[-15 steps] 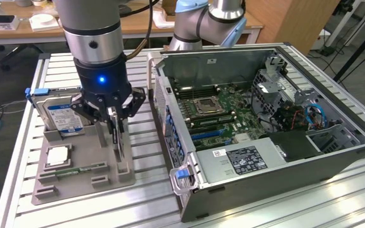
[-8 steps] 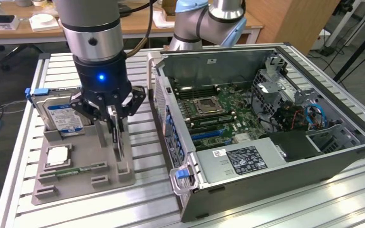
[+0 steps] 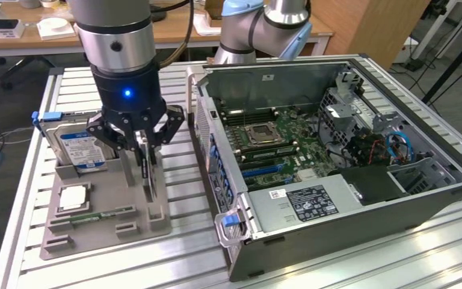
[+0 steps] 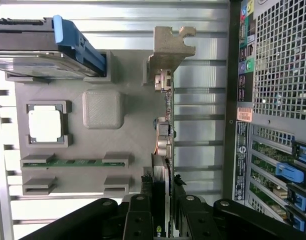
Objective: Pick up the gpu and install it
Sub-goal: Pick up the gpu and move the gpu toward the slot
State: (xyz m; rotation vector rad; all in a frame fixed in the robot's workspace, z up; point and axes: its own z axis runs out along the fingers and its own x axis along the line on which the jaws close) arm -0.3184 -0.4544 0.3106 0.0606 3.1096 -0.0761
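The gpu (image 3: 146, 171) is a thin dark card that stands on edge in the grey holder (image 3: 94, 232) on the exterior view's left. In the wrist view the gpu (image 4: 166, 125) shows blade-like, with its metal end bracket (image 4: 170, 47) at the far end. My gripper (image 3: 141, 143) comes straight down over the card. Its black fingers (image 4: 143, 212) press on both faces of the card's near end, so the gripper (image 4: 164, 212) is shut on it. The card's lower edge still reaches the holder.
The holder also carries a silver hard drive with a blue label (image 3: 82, 147), a square processor chip (image 3: 72, 197) and a green memory stick (image 3: 103, 215). The open computer case (image 3: 423, 198) lies on the exterior view's right, its motherboard (image 3: 275, 144) facing up. Everything rests on a slotted metal table (image 3: 375, 265).
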